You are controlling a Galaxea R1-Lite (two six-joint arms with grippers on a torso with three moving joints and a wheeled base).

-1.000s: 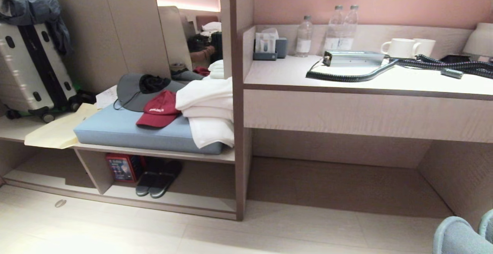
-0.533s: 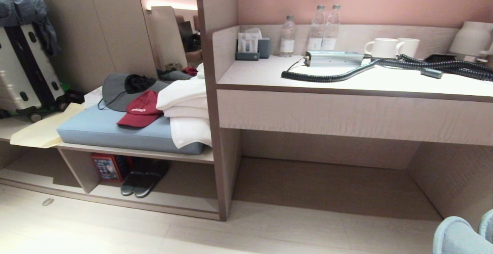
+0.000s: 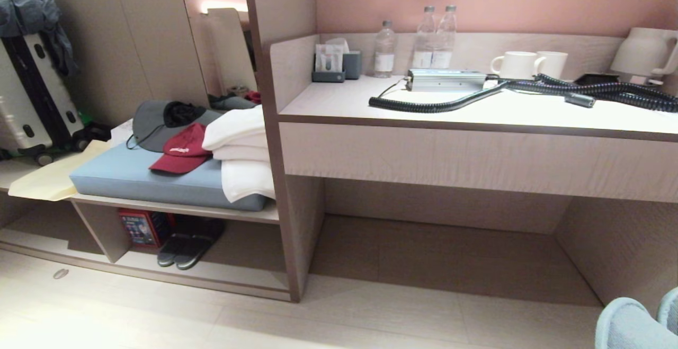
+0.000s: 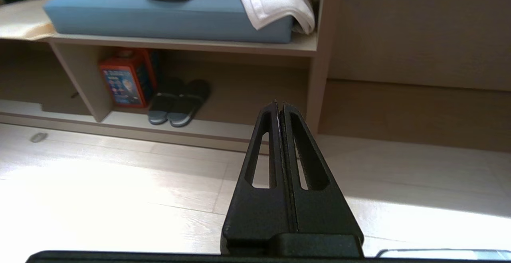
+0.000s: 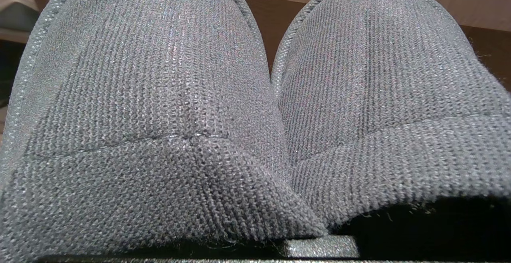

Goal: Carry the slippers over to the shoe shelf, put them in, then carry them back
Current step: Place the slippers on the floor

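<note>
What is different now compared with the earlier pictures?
Only the camera moved: the whole scene slid left in the head view. Nothing was grasped or released. The dark slippers stay side by side in the shoe shelf; the grey knit pair stays at the view's lower right corner.

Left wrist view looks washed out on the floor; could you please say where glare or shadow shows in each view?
Left wrist view: glare whitens the floor. Head view: same glare lower left, shadow under the desk. Right wrist view: grey slippers fill it.

White lettering marks the front of the red cap (image 3: 179, 150), too small to read. The print on the red box (image 4: 125, 78) is also illegible.
</note>
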